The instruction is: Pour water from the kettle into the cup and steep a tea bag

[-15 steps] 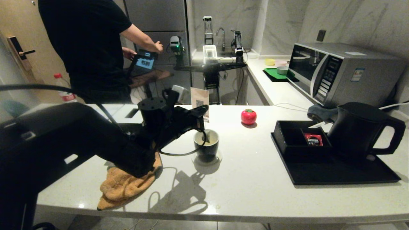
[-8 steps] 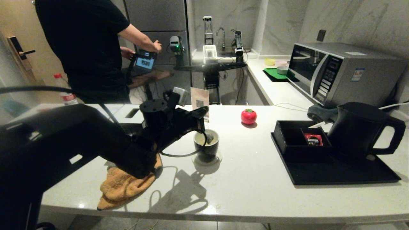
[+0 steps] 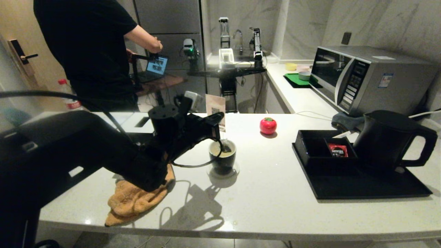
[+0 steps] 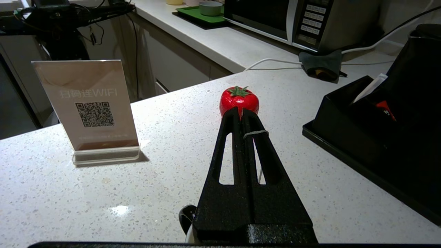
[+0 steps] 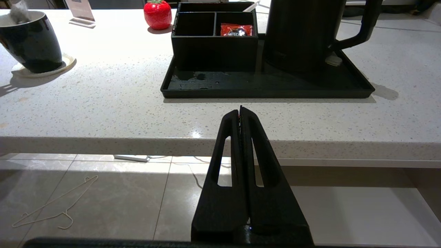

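The black cup stands on a coaster mid-counter, with pale yellowish water against its white inside. My left gripper hovers just above its rim, shut on the string of the tea bag. The bag hangs inside the cup at the water's surface. In the right wrist view the tea bag shows above the rim of the cup. The black kettle stands on the tray at the right. My right gripper is shut and empty, low in front of the counter edge.
A black tray holds a compartment box with a red Nescafe sachet. A red tomato-shaped object, a WiFi sign and an orange cloth are around the cup. Microwave at the back right; a person behind.
The tea bag has bobbed slightly in the cup as my left gripper shifted a little. The person behind has stepped left. The right arm has not moved.
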Robot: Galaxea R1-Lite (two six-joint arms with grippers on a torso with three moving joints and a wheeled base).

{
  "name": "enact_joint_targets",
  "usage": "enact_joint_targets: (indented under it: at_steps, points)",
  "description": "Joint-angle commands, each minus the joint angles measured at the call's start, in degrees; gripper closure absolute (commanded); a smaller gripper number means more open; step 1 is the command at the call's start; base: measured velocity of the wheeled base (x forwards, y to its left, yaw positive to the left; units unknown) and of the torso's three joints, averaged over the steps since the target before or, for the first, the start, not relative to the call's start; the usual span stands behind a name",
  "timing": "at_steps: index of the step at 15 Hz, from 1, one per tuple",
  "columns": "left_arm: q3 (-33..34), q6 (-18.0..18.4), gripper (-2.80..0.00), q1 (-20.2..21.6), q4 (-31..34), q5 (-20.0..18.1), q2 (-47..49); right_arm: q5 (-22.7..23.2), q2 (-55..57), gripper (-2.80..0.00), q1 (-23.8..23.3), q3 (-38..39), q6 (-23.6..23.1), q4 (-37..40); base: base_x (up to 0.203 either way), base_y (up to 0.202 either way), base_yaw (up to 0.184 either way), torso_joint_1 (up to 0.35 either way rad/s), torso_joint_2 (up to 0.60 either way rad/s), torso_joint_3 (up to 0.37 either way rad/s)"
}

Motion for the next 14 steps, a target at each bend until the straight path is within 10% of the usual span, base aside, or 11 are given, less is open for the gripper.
enact_joint_targets:
  at_steps: [1, 14]
  points:
    - [0.0, -0.4, 0.00, 0.0, -0.4, 0.2, -0.3, 0.0, 0.1, 0.00, 0.0, 0.0, 0.0, 0.0, 0.000, 0.000, 0.000, 0.000, 0.00, 0.000]
    - [9.9, -0.7, 0.00, -0.1, -9.0, 0.9, 0.5, 0.0, 0.1, 0.00, 0.0, 0.0, 0.0, 0.0, 0.000, 0.000, 0.000, 0.000, 0.00, 0.000]
